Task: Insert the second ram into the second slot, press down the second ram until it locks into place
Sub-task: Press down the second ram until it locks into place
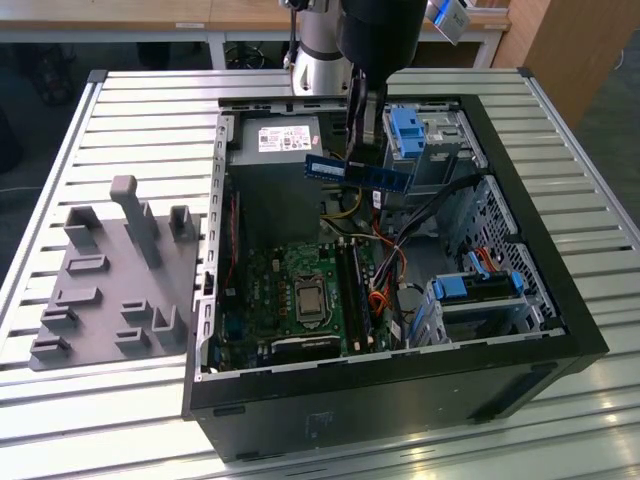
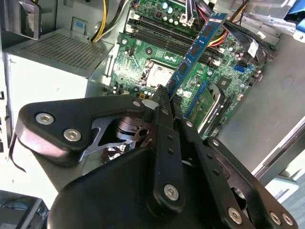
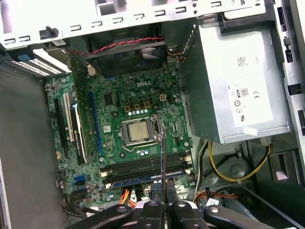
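In the exterior view, an open black computer case [image 1: 400,400] stands on the slatted metal bench [image 1: 150,110]. A grey plastic fixture block [image 1: 110,270] lies beside it, toward the bench's edge at the exterior view's left. The black claw [image 1: 362,160] hangs over the far part of the case. It is clamped on the second ram [image 1: 325,166], a long, thin blue circuit-board stick with black chips. The stick is held level in the air above the green motherboard [image 1: 290,290], close to the silver power supply box [image 1: 285,140].

In the second wrist view, the claw [image 2: 164,93] is drawn narrow onto one end of the second ram [image 2: 195,47]. The stick slants away over the motherboard [image 2: 152,52] without touching it.

In the first wrist view, the second ram [image 3: 163,152] appears edge-on as a thin line rising from the claw [image 3: 162,207]. It crosses above the row of long dark memory slots [image 3: 143,164] beside the square metal processor socket [image 3: 138,130] and is seated in none of them. A blue strip [image 3: 138,180] runs along one slot.
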`<state>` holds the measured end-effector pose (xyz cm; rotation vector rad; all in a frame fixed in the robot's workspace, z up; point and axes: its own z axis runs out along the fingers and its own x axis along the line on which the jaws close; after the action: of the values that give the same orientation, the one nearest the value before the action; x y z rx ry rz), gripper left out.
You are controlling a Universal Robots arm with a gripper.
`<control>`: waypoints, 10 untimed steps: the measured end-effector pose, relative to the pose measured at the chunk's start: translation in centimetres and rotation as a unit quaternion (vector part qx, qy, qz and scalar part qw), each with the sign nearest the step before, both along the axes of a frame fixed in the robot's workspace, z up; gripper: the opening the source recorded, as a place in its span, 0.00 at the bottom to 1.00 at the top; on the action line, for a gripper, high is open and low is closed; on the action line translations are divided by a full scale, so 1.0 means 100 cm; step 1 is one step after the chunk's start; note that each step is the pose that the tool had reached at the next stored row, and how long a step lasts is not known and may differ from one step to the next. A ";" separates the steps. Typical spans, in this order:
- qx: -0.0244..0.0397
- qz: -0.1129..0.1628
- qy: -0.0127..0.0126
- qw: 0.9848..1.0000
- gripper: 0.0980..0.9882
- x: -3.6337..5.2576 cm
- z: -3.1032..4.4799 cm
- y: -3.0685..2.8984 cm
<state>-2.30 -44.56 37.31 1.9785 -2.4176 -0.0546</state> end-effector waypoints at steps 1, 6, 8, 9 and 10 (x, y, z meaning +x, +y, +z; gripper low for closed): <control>0.000 -0.001 0.000 1.000 0.04 0.0000 0.0000 0.0000; 0.000 -0.006 0.000 1.000 0.04 0.0000 0.0000 0.0000; 0.000 -0.008 0.000 1.000 0.04 0.0000 0.0000 0.0000; 0.000 -0.009 0.000 1.000 0.04 0.0000 0.0000 0.0000; 0.000 -0.010 0.000 1.000 0.04 0.0000 0.0000 0.0000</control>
<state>-2.30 -44.56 37.31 1.9550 -2.4371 -0.0549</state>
